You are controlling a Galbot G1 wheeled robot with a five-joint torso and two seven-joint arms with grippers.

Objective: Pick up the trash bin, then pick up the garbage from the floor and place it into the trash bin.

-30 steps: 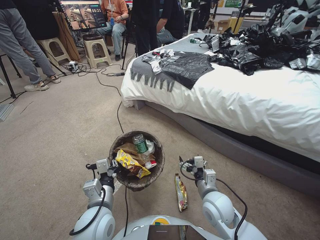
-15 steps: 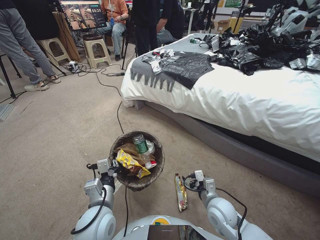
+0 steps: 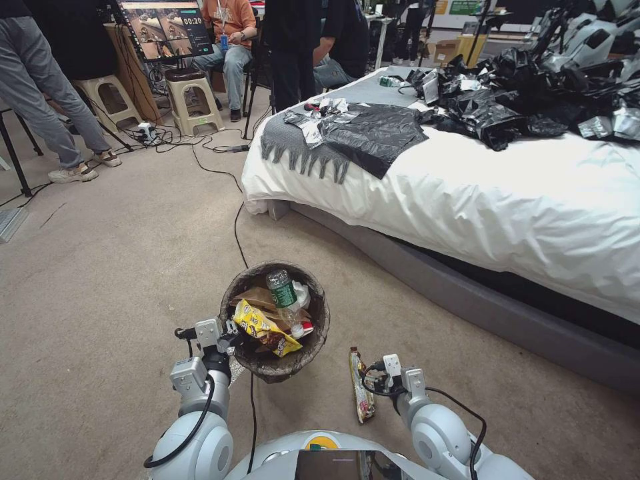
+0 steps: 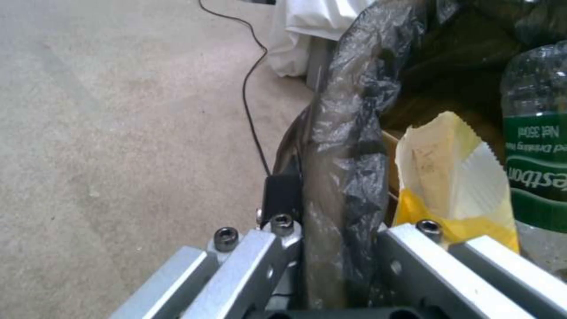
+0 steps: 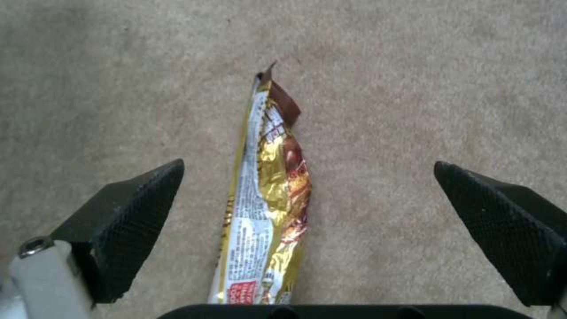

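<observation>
On the carpet: the trash bin is seen in the head view, standing near the bed, its dark bag folded over the rim.
Bin contents: a green-labelled bottle, a yellow snack packet and tan paper are seen inside.
Left gripper: it is placed at the bin's near-left rim; in the left wrist view its fingers are clamped on the bag-covered rim, one outside and one inside.
Left wrist detail: the bottle's label and the packet's crimped edge are shown close up, which the head view cannot resolve.
Garbage on the floor: a gold wrapper lies flat just to the right of the bin, apart from it.
Right gripper: it is held low beside the wrapper; in the right wrist view its black pads are spread wide, with the wrapper lying between them, untouched.
</observation>
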